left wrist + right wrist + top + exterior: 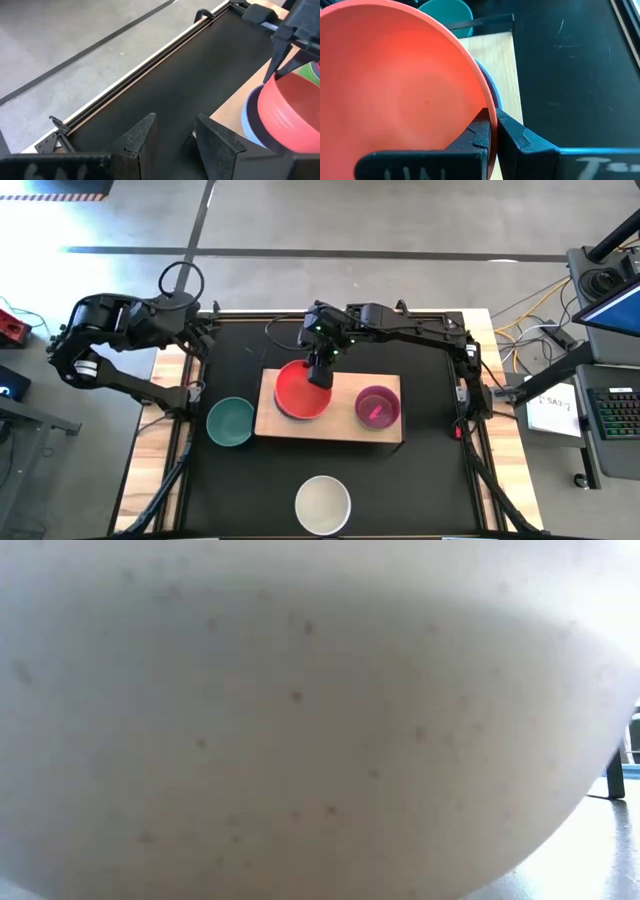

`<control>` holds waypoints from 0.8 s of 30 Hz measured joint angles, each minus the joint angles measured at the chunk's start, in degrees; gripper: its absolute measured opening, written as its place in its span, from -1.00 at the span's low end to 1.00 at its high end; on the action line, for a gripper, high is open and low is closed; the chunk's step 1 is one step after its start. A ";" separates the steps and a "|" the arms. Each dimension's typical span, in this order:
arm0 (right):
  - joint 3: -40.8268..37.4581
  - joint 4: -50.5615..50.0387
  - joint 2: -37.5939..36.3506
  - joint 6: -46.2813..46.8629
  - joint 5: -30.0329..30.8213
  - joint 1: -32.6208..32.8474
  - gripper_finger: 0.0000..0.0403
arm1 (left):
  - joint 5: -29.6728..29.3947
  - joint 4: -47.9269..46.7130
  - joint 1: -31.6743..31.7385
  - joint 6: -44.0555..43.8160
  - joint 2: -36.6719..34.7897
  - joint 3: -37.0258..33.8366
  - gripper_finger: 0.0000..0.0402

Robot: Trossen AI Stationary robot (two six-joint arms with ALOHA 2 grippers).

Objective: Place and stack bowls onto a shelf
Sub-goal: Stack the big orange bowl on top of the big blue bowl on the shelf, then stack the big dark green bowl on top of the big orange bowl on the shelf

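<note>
A red bowl (300, 392) hangs tilted over a blue-grey bowl (250, 120) on the left half of the shelf (340, 430), with my right gripper (320, 373) shut on it. A magenta bowl (377, 407) stands on the shelf's right half. On the black table a teal bowl (231, 421) sits left of the shelf and a cream-white bowl (322, 503) near the front edge. My left gripper (203, 340) hovers open at the table's far left, nothing between its fingers (145, 137). My right gripper pinches the red bowl's rim (487, 107) on the bowl's far side, one finger inside the bowl and one outside. The fingers slant down from the far side. The bowl is tilted above the blue-grey bowl; whether the two touch I cannot tell.
The cream-white bowl (300, 720) fills the low view. Metal clamps (57, 125) and wooden borders line the table's far edge. Bare black tabletop lies between the shelf and the front edge. A desk with a keyboard (615, 415) stands right of the table.
</note>
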 joint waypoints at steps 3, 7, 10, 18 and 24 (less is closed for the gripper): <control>0.03 -0.73 0.00 0.02 0.01 0.35 -0.96 | 0.00 0.00 0.00 -0.02 0.51 0.04 -0.41; -0.10 -0.44 0.00 0.02 0.14 0.52 -0.95 | 0.00 0.00 0.00 -0.02 1.31 0.04 -0.41; -0.05 -0.16 0.00 0.02 0.17 0.50 -0.90 | 0.19 -0.01 0.00 -0.02 1.80 0.03 -0.41; 2.33 -1.41 0.02 -0.19 -0.29 0.50 -0.60 | 1.92 -0.87 -0.02 -0.98 3.17 0.02 -0.41; 6.98 -5.16 0.02 -1.36 -0.25 0.50 -0.34 | 5.11 -0.79 -0.56 -4.27 2.92 -3.56 -0.41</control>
